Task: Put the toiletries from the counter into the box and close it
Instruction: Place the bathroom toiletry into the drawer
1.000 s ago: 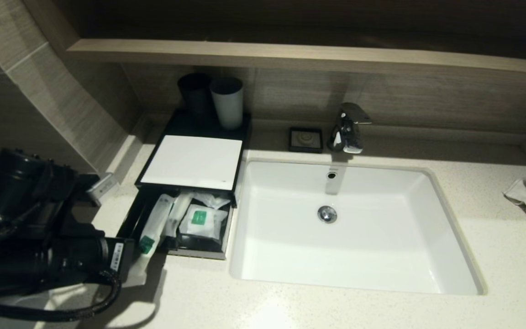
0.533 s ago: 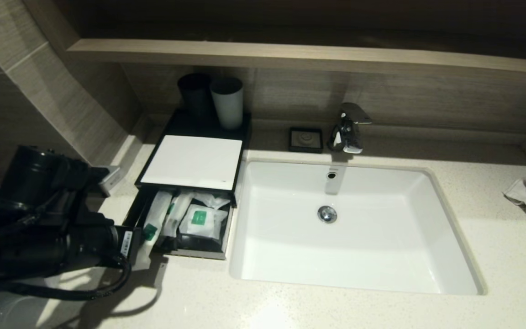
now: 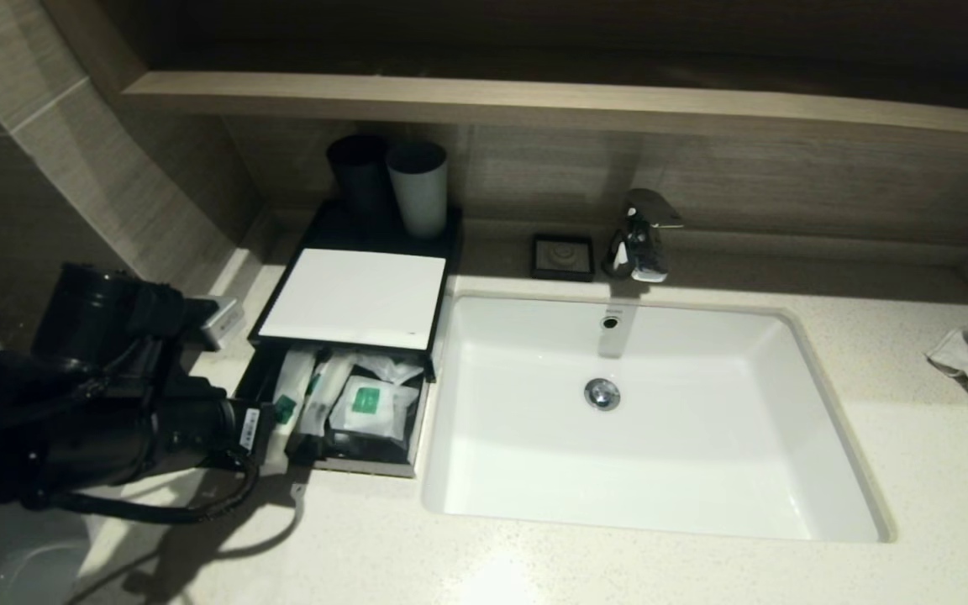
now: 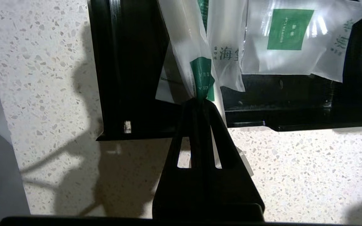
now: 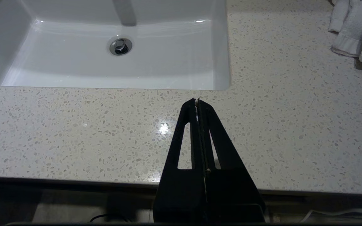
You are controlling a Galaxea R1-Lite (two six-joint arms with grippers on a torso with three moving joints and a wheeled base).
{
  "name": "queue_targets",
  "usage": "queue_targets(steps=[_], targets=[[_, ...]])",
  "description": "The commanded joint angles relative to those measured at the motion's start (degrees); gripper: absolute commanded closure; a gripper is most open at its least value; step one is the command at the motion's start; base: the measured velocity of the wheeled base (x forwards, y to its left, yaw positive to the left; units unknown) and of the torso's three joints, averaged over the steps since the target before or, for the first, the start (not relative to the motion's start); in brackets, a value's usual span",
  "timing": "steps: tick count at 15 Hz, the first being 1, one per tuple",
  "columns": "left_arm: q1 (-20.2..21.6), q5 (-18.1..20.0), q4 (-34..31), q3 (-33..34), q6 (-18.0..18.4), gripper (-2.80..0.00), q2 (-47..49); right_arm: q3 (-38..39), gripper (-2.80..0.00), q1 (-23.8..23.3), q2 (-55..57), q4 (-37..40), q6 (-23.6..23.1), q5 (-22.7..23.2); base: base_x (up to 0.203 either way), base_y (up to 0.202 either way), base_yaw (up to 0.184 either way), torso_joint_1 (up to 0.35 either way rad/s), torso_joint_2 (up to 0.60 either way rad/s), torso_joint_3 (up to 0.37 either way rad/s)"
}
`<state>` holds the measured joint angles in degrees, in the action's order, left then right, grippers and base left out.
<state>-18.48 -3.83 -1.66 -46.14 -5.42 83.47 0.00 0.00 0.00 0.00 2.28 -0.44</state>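
**Desk:** What is the left gripper [image 4: 200, 102] doing at the drawer?

**Photographer:** Its fingers are pinched tight on the near end of a long slim packet [image 4: 187, 47], right at the green label. Beyond the fingertips the packet runs into the open drawer [image 4: 294, 91] of the box [image 3: 354, 296]; its gripped end sits at the drawer's front lip, not fully inside as far as I can judge. Just beside the fingers, toward the sink, lie a second slim packet [image 4: 228, 62] and a pillow pouch [image 4: 289, 34], both already in the drawer.

**Desk:** So how should this step be finished?

**Photographer:** My reading: carry the pinched end further past the front lip so the whole packet is clear, lower it beside its neighbours, then part the fingers. A tail left over the edge could jam the drawer when it is pushed shut.

**Desk:** And the other arm?

**Photographer:** The right gripper [image 5: 197, 102] hangs with fingers pressed together, holding nothing, over bare counter [image 5: 294, 125] before the sink [image 5: 225, 56].
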Motion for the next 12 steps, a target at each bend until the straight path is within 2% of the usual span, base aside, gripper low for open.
queue_targets(steps=[1,7,12], targets=[[0.47,-0.04,0.41,-0.55,0.15,0.0,1.78,0.0,0.0,0.0,0.09,0.0,0.01,0.0,0.0,0.0,0.0,0.0,0.0,0.0],[0.54,-0.22,4.64,-1.89,1.63,0.0,4.91,0.0,0.0,0.0,0.09,0.0,0.01,0.0,0.0,0.0,0.0,0.0,0.0,0.0],[0.86,-0.3,4.82,-4.57,1.72,0.0,6.46,0.0,0.0,0.0,0.09,0.0,0.01,0.0,0.0,0.0,0.0,0.0,0.0,0.0]])
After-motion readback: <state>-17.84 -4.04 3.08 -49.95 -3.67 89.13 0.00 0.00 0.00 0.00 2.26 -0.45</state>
